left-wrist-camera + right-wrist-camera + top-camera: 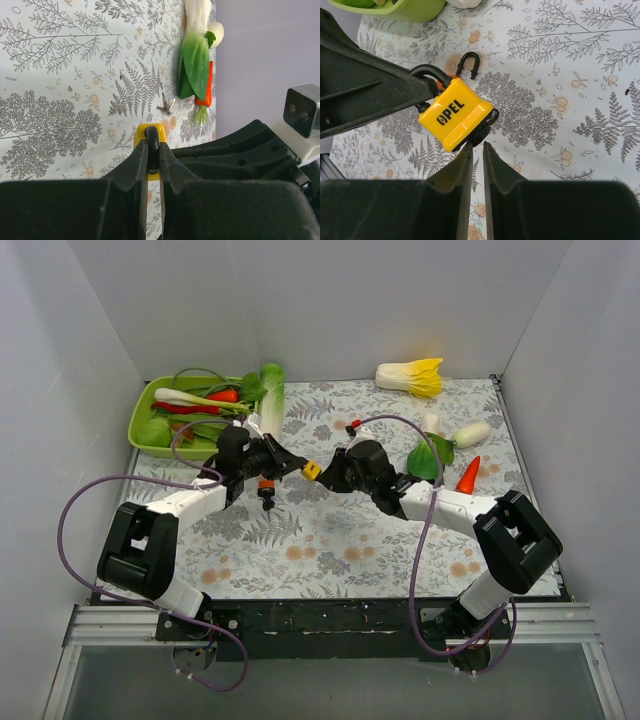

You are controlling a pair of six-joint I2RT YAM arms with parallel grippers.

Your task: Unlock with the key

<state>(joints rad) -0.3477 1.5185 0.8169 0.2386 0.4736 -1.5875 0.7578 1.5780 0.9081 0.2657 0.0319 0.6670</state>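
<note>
A cloth printed with grey leaves and orange flowers covers the worktop (pixel 330 540). At its far left corner sits a lime-green plastic tray (pixel 140 415) holding white-stemmed spring onions (pixel 190 398), a red chilli (pixel 225 395) and other greens. A long white-and-green leafy cabbage (pixel 271 400) lies at the tray's right edge. On the far right, a yellow-tipped white cabbage (pixel 412 377) lies apart from a white radish (pixel 472 433), a green bok choy (pixel 430 455) and an orange carrot (pixel 468 474), which cluster together.

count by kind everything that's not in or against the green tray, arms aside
padlocks: 2
key bunch: 1
vegetables: 4 (napa cabbage, bok choy, white radish, carrot)
total: 7
</note>
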